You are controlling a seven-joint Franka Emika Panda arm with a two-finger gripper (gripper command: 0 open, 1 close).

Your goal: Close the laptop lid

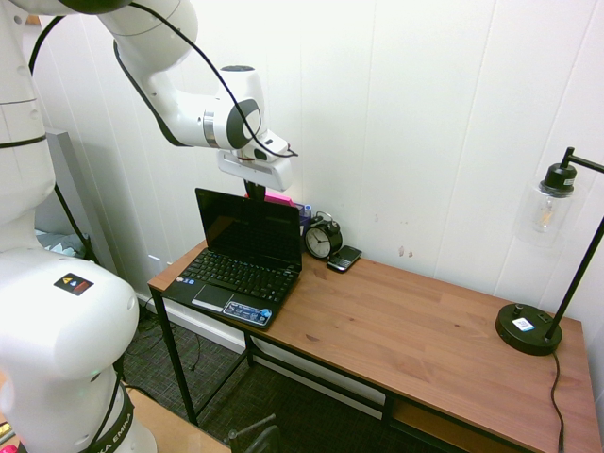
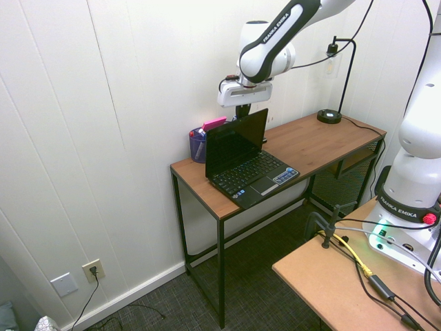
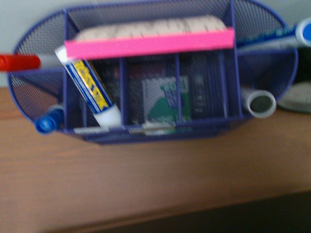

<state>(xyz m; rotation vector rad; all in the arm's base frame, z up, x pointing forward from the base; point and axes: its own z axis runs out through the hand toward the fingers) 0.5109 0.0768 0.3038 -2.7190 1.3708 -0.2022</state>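
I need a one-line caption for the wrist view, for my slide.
Blue mesh desk organizer on the wooden desk, holding a pink-backed whiteboard eraser, a glue stick and markers.

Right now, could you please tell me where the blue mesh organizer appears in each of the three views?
First exterior view: organizer mostly hidden behind the laptop lid, left of the clock.
Second exterior view: at the desk's back left corner, left of the lid.
Wrist view: fills the upper frame.
Shared landmark: its pink-backed whiteboard eraser.

Wooden desk (image 1: 415,330), alarm clock (image 1: 322,239), phone (image 1: 344,258), lamp (image 1: 543,274), blue mesh organizer (image 3: 146,73)
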